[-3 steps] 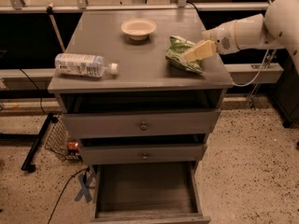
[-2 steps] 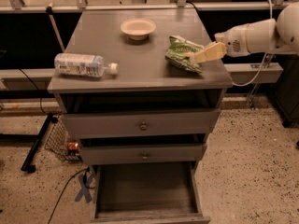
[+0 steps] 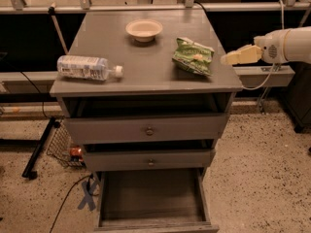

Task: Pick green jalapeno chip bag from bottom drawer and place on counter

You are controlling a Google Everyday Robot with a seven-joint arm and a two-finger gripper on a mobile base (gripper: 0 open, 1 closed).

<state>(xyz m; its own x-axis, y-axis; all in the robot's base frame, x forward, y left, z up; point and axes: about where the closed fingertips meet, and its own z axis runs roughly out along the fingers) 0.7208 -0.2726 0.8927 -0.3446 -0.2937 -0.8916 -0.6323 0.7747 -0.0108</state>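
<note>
The green jalapeno chip bag (image 3: 193, 56) lies flat on the right side of the counter (image 3: 146, 69), near its right edge. My gripper (image 3: 227, 59) hangs in the air just off the counter's right edge, pointing left at the bag. It stands a short gap away from the bag and holds nothing. The bottom drawer (image 3: 150, 198) is pulled out and shows only its bare floor. The two upper drawers are slightly open.
A clear labelled plastic bottle (image 3: 86, 67) lies on the counter's left side. A pale bowl (image 3: 144, 29) sits at the counter's back middle. A wire basket (image 3: 63, 147), a black stand leg (image 3: 38, 147) and a cable lie on the floor to the cabinet's left.
My gripper has drawn back from the chip bag to the right, off the counter's edge. The bag stays lying on the counter.
</note>
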